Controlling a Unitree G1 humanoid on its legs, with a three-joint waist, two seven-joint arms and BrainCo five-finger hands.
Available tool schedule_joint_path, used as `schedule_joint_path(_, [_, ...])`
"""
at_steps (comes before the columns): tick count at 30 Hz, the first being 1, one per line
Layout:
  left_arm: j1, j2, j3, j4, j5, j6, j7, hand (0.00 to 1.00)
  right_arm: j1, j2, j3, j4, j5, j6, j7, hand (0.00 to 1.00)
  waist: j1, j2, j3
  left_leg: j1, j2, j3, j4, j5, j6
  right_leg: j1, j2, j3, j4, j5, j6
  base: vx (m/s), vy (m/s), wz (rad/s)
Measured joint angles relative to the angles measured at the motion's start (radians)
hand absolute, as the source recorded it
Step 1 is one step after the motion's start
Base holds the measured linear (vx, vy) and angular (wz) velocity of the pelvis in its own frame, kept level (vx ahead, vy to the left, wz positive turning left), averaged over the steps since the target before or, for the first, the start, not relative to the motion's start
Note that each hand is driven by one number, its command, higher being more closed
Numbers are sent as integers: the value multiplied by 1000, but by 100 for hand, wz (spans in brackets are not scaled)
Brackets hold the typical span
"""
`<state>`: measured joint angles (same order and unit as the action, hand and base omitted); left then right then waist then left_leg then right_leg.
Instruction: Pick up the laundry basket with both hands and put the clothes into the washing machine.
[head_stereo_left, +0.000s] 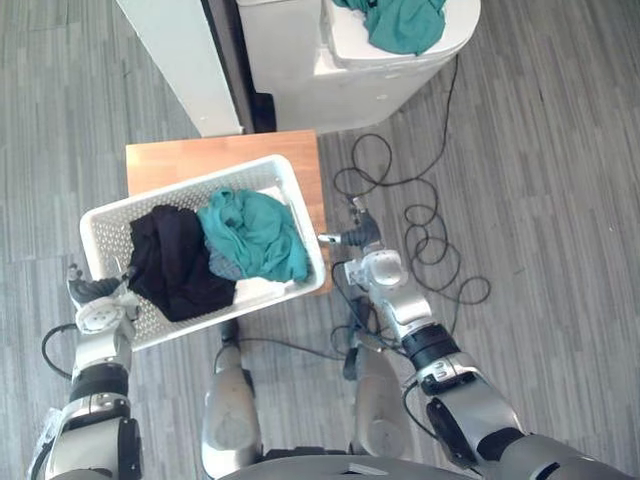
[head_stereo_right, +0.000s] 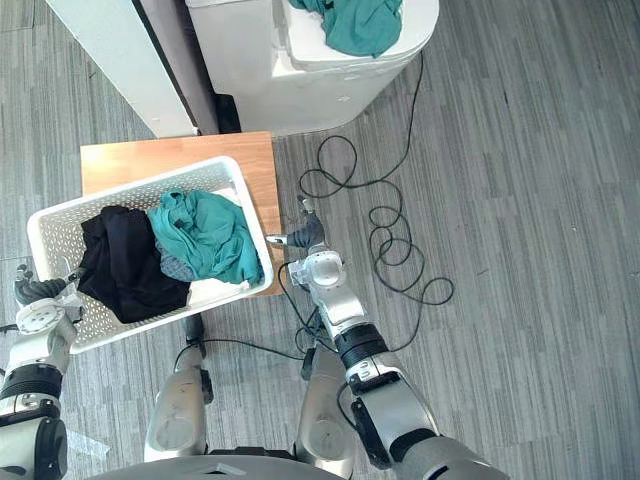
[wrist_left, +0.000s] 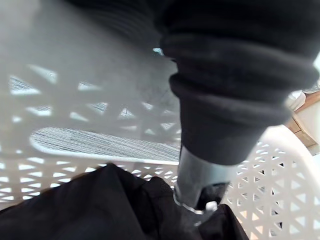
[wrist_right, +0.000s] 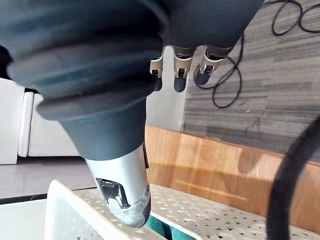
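The white laundry basket (head_stereo_left: 180, 187) sits tilted above a small wooden table (head_stereo_left: 200, 155) and sticks out past its left edge. A black garment (head_stereo_left: 175, 260) and a teal garment (head_stereo_left: 255, 235) lie inside it. My left hand (head_stereo_left: 95, 292) is at the basket's left end. Its thumb (wrist_left: 200, 175) reaches inside the lattice wall (wrist_left: 260, 165) beside the black cloth. My right hand (head_stereo_left: 362, 240) is at the right end. Its thumb (wrist_right: 125, 185) rests at the rim, and its fingers (wrist_right: 175, 75) stand out over the floor, off the basket.
The white washing machine (head_stereo_left: 370, 70) stands beyond the table, with a teal cloth (head_stereo_left: 400, 22) lying on its top. A white upright panel (head_stereo_left: 175, 60) stands to the machine's left. Grey plank floor surrounds the table.
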<state>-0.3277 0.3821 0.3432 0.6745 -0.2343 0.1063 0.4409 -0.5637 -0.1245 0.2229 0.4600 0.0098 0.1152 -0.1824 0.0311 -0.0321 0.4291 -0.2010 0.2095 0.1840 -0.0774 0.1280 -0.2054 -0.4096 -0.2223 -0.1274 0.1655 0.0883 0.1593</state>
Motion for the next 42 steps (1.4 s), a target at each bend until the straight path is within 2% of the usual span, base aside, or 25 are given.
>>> schedule_joint_path(11, [10, -18, -1, -38, 0, -7, 4, 0, -21, 31, 3, 34, -39, 1, 4, 0, 6, 15, 9, -15, 1, -7, 0, 0, 0, -7, 0, -7, -3, 0, 0, 3, 0, 0])
schedule_joint_path(25, [26, -31, -13, -83, -18, -23, 11, 0, -51, 36, -24, 118, -58, 0, 9, 0, 12, 17, 10, -25, 2, -15, 0, 1, -1, -10, 0, -17, -3, 0, 0, 10, 1, 1])
schedule_joint_path(32, [31, -48, -13, -104, -19, -23, 10, 0, -47, 38, -40, 145, -77, 21, 0, 0, 19, 20, 11, -24, 2, -14, 0, 1, 0, -10, 0, -16, -1, -1, 0, 0, 0, 0])
schedule_joint_path(36, [38, -50, -13, -103, -19, -21, 10, 0, -47, 37, -48, 129, -76, 21, -6, 0, 18, 20, 11, -17, 2, -9, 0, 1, 0, -10, 0, -10, 2, -1, 0, 0, 0, -2])
schedule_joint_path(42, [47, -56, -13, -94, -19, -17, 9, 0, -47, 38, -63, 15, -53, 18, -47, 0, 13, 20, 11, -5, 2, 3, 0, 1, -1, -10, 2, 4, 7, -1, 0, 0, 0, -5])
